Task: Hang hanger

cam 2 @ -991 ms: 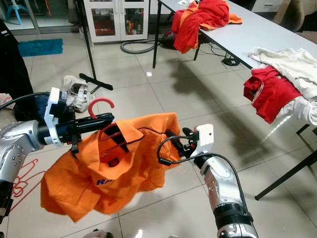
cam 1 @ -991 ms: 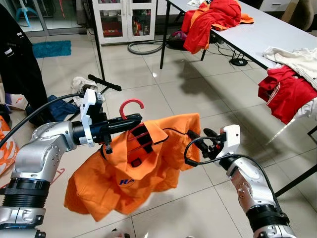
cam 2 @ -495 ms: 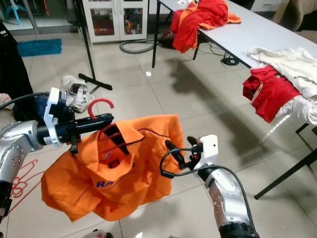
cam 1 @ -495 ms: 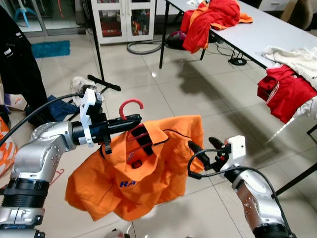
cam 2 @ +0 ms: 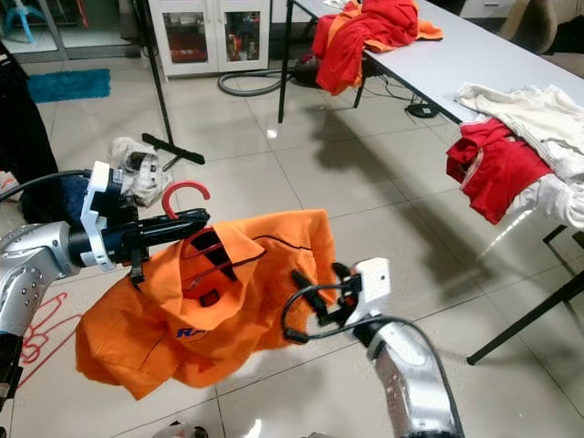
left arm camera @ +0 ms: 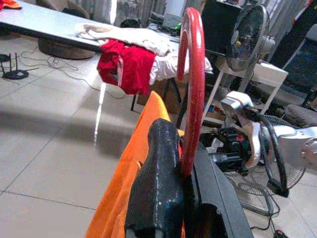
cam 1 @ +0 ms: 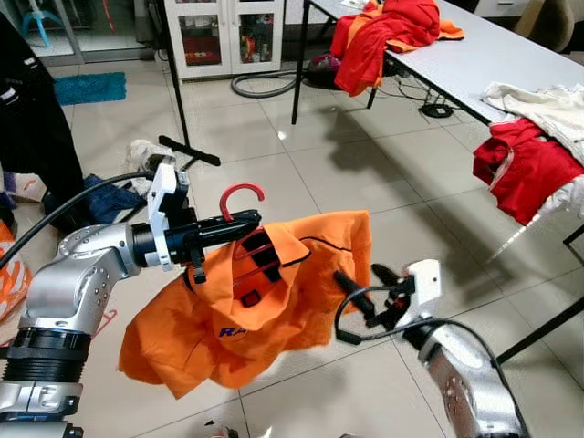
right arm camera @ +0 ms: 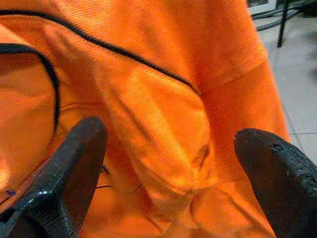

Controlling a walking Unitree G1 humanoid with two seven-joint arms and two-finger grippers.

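A red hanger (cam 1: pixel 241 192) carries an orange shirt (cam 1: pixel 265 310) that droops toward the tiled floor. My left gripper (cam 1: pixel 233 222) is shut on the hanger's neck just under the hook; in the left wrist view the hook (left arm camera: pixel 190 74) rises between the black fingers (left arm camera: pixel 158 168). My right gripper (cam 1: pixel 358 272) is open, low at the shirt's right edge. The right wrist view shows orange cloth (right arm camera: pixel 148 99) close ahead between the spread fingers (right arm camera: pixel 74 163), with nothing gripped.
A long white table (cam 1: pixel 493 64) on the right holds red clothes (cam 1: pixel 383 36), a red garment (cam 1: pixel 525 169) and a white one (cam 1: pixel 538 100). A black rack pole (cam 1: pixel 178 91) and glass cabinet (cam 1: pixel 228 36) stand behind. Dark hanging clothing (cam 1: pixel 27 119) is at left.
My right gripper dropped back from the shirt's sleeve, then moved left toward the shirt's edge again, staying open. The shirt's hem swung a little. The left arm kept still.
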